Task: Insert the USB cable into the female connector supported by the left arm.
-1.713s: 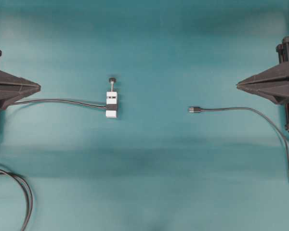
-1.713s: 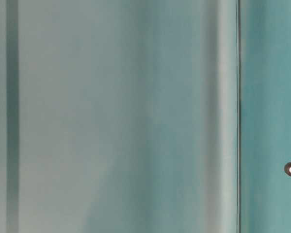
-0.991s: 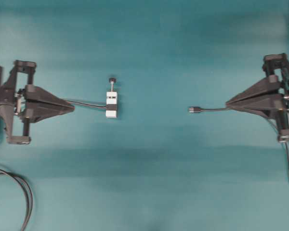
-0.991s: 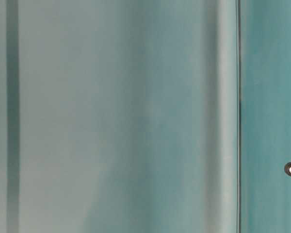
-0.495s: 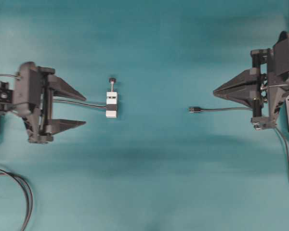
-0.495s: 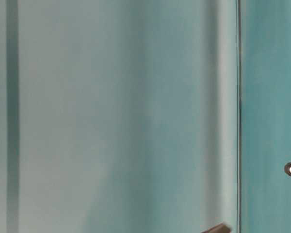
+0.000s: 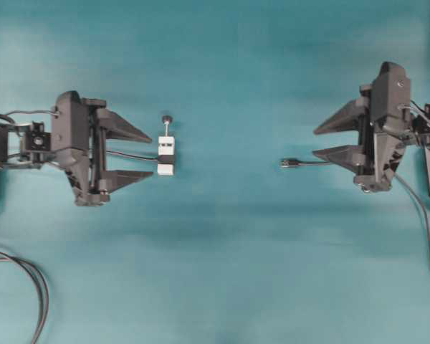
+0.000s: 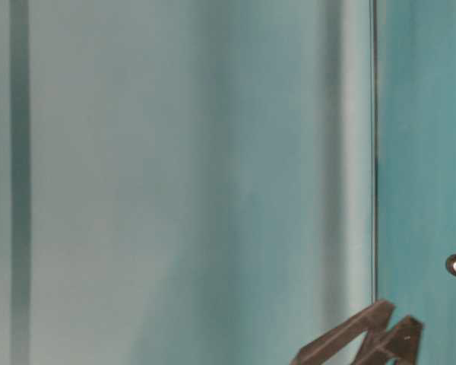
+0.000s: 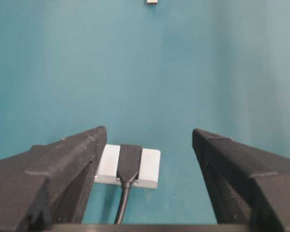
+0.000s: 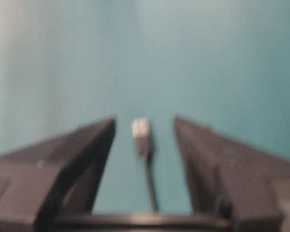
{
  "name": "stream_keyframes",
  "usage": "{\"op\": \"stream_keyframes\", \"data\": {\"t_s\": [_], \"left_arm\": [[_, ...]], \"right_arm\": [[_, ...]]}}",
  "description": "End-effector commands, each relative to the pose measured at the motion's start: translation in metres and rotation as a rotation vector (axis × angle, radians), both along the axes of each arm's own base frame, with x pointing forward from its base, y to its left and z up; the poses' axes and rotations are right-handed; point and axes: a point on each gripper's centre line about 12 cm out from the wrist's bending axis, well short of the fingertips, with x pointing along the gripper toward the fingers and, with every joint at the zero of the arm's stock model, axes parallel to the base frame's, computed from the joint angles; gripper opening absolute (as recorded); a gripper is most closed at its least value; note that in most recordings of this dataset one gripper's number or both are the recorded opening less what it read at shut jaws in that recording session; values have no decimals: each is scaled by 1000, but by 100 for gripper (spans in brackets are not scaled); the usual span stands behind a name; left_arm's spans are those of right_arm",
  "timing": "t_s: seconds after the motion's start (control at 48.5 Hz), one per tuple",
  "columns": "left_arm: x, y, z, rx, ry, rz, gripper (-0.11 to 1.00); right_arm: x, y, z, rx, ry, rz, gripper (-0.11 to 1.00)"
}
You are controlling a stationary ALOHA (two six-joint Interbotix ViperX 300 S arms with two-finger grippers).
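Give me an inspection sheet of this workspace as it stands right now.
Surface: teal table top, flat, with faint dark bands.
Job's things: small white rectangular connector block flat on the table; thin dark grey USB cable with a metal-tipped plug lies apart from it, unplugged.
Clutter: nothing seen.
Grippers: left gripper open, fingers on either side of the block's dark cable, just short of the block; right gripper open, holding nothing, the USB cable running between its fingers.
Cables: looped black cables at the lower left corner.
Surroundings: nothing seen.
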Motion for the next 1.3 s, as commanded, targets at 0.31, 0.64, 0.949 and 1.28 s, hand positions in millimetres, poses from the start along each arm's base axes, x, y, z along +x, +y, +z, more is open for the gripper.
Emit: {"op": "stream_keyframes", "data": {"t_s": [0.31,0.64,0.949,1.28], "left_arm": [[-4,10,-18,9,13,29,93],[-23,16,-30,38,70,36,93],[-24,23,-35,111,144,12,93],[-18,22,-41,118,160,0,93]], "right_arm": [[15,-3,-38,23,156,-8,60],[34,-5,-52,31,222,-7,62],[32,-4,-56,33,269,-4,62],[33,-3,-56,32,268,0,62]]}}
